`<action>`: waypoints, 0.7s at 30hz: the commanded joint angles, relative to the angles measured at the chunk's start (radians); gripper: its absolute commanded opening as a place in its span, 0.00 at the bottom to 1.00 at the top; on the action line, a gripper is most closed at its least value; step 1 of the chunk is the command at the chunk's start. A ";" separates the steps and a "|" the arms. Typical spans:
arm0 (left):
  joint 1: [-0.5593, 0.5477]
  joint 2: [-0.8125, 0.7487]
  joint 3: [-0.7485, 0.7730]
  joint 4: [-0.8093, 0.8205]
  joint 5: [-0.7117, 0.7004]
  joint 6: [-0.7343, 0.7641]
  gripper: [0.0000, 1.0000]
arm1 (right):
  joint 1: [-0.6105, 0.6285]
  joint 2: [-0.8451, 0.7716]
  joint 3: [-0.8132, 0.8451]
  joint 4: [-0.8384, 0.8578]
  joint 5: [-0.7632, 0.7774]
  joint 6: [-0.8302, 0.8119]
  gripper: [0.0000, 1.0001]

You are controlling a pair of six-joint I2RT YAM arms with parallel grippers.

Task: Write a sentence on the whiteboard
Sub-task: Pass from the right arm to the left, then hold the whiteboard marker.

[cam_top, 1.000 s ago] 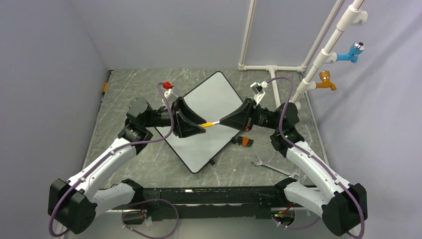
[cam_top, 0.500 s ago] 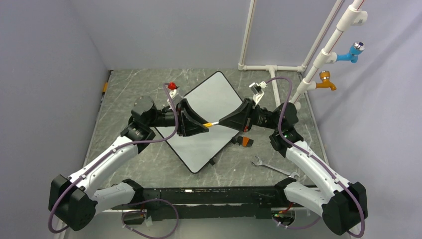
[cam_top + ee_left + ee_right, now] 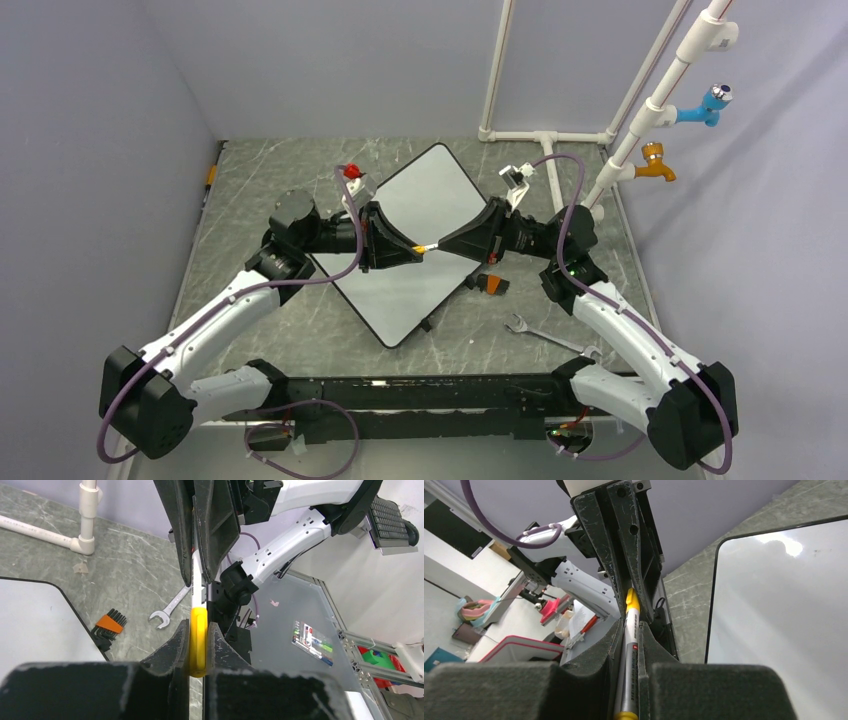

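Left hand: the left hand [image 3: 410, 252] has moved in toward the middle and squeezed together on the bright yellow plastic cap [image 3: 198, 641] of the pen. A second ago its fingers stood wide apart with the cap end between them.
Right hand: the right hand [image 3: 447, 242] is clamped tight on the body of the thin white and silver marker pen [image 3: 629, 680]. It has stayed where it was.
Marker: it is up in the air, lying level between the two hands. Each hand holds one end.
Whiteboard: the large flat whiteboard with rounded corners and a thin black rim [image 3: 425, 195] lies on the grey marbled surface [image 3: 250, 190]. It is turned like a diamond, under both hands.
Sentence: no orange letters show on the board yet (a bit of it is hidden under the hands).
What this means: I think the cap is about to come off. No writing can start until it does, so the task is near its start.
Next move: the hands likely need to pull straight apart along the pen.
What could go wrong: the cap may slip out of the left fingers, or the pen may slide in the right hand.
Nearby: a silver wrench [image 3: 530, 328] and an orange and black set of small keys [image 3: 489, 283] lie right of the board.
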 commanded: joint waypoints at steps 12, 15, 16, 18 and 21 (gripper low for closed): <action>-0.016 -0.002 0.077 -0.076 0.000 0.096 0.00 | 0.015 0.002 0.062 -0.039 -0.034 -0.058 0.48; -0.016 0.001 0.083 -0.093 -0.001 0.105 0.00 | 0.016 0.003 0.059 -0.021 -0.035 -0.046 0.45; -0.016 0.002 0.085 -0.098 0.000 0.108 0.00 | 0.018 0.005 0.060 -0.019 -0.034 -0.043 0.43; -0.017 0.003 0.086 -0.105 -0.001 0.110 0.00 | 0.021 0.006 0.063 -0.018 -0.034 -0.042 0.40; -0.018 0.008 0.089 -0.110 0.002 0.111 0.00 | 0.028 0.013 0.067 -0.023 -0.034 -0.049 0.35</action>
